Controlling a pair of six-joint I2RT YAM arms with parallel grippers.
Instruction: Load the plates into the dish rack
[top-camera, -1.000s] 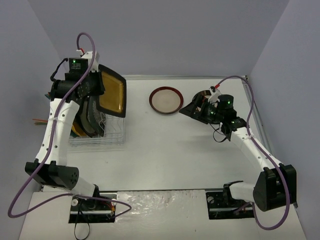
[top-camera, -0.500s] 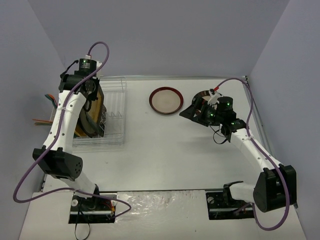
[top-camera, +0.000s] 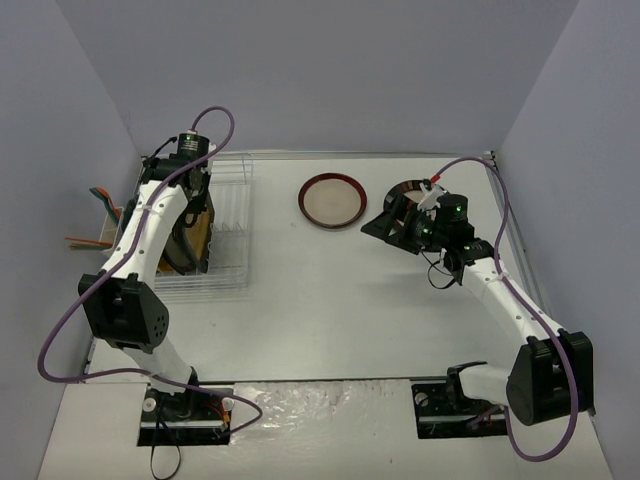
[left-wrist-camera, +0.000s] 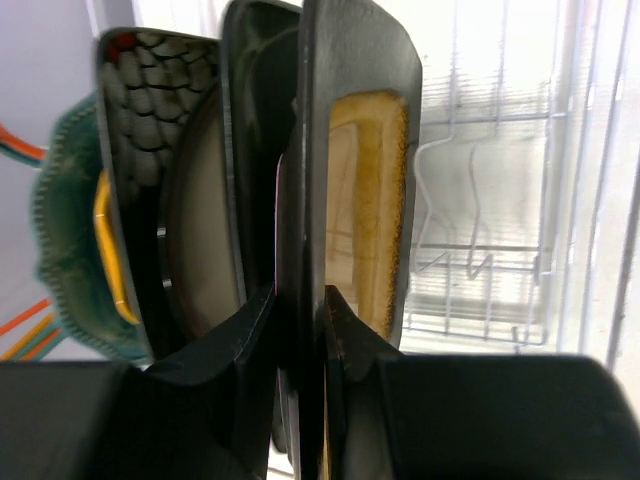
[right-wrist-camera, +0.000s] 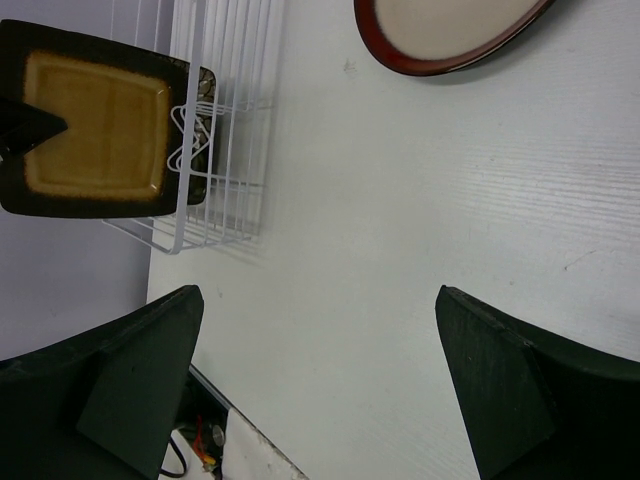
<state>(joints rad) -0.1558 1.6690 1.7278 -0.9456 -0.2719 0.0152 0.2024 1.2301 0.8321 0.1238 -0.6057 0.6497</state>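
- At the near edge of the bench (top-camera: 330, 330), the left arm's base (top-camera: 185, 405) and the right arm's base (top-camera: 465, 395) sit side by side.
- The dish rack (top-camera: 225, 260), made of thin white wire, stands on the left part of the bench. Its long side runs from near to far.
- Several plates stand on edge in the left part of the rack, close together. A teal scalloped plate (left-wrist-camera: 55, 240) is at the outer side, and an orange-yellow plate (left-wrist-camera: 108, 240) is just beside it. Next comes a black plate with a pale scale pattern (left-wrist-camera: 150, 110), and then another dark plate (left-wrist-camera: 255, 120).
- The black square plate (left-wrist-camera: 365, 200) with the yellow centre stands upright as the last one of this row, on the side that faces the middle of the bench.
- The left claw (left-wrist-camera: 298, 297) is closed on the edge of this black square plate, with one of its fingers (left-wrist-camera: 230, 345) on each face. I cannot tell whether the plate's lower edge already sits between the wires.
- The right claw (right-wrist-camera: 320, 300) hovers above the right part of the bench, well apart from the rack. Its jaws stand wide apart and nothing is between them.
- The red-rimmed plate (top-camera: 331, 200) with the pale centre lies flat on the bench, farther back. It is between the rack and the right claw and touches neither of them.
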